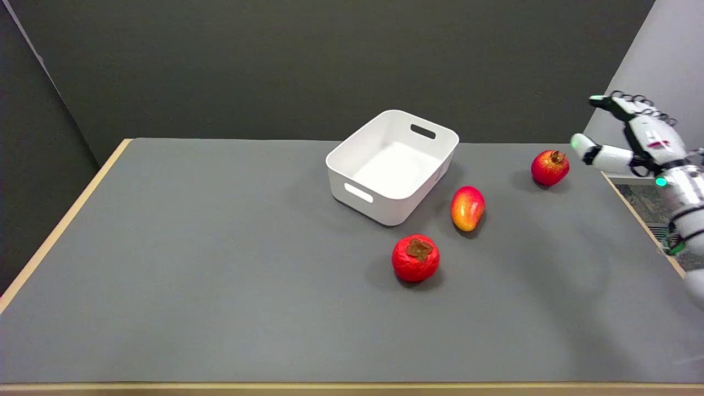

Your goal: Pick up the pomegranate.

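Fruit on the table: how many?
3. Pomegranate far right, by the open right hand; mango right of the white bin; persimmon in front. None appear hidden.

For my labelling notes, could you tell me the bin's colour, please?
The bin is plain white, seen in the head view.

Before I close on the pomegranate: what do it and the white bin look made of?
Pomegranate: probably a moulded plastic or foam replica, with an even, slightly glossy red skin and a stiff brown crown; real fruit can't be ruled out. White bin: looks like rigid moulded plastic, with a smooth satin finish, rounded corners and cut-out handle slots. The right hand is open beside the fruit.
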You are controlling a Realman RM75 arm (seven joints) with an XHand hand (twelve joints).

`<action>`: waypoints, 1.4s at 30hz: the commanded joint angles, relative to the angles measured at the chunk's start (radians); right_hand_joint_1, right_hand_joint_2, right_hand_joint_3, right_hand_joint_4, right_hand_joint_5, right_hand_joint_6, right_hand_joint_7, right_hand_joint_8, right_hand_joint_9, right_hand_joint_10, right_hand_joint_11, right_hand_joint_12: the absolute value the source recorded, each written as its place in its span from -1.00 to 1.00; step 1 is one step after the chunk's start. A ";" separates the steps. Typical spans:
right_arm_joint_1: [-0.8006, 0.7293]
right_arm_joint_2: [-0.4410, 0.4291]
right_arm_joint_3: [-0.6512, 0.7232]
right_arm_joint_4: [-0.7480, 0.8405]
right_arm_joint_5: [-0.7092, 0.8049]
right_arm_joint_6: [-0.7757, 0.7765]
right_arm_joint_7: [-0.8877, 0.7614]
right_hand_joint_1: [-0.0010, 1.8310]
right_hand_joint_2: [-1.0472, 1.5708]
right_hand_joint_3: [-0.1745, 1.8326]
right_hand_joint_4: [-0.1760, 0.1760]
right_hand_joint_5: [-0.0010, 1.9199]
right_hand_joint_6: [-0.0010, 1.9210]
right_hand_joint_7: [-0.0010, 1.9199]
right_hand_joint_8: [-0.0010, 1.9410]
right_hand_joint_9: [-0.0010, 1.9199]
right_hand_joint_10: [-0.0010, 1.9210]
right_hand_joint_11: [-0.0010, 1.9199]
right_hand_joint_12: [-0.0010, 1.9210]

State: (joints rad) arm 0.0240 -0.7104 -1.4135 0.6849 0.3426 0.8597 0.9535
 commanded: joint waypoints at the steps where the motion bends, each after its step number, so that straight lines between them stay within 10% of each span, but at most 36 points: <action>1: 0.282 0.000 -0.228 -0.051 -0.144 -0.243 -0.055 -0.64 0.23 0.11 0.19 -0.78 -0.49 -0.76 -0.60 -0.96 -0.34 -1.00 0.03; 42: 0.509 -0.085 -0.360 -0.392 -0.342 -0.351 0.053 -0.65 0.24 0.04 0.29 -0.81 -0.56 -0.81 -0.70 -0.98 -0.43 -1.00 0.00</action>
State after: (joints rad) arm 0.4454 -0.7573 -1.7505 0.3839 0.0914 0.5337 0.9760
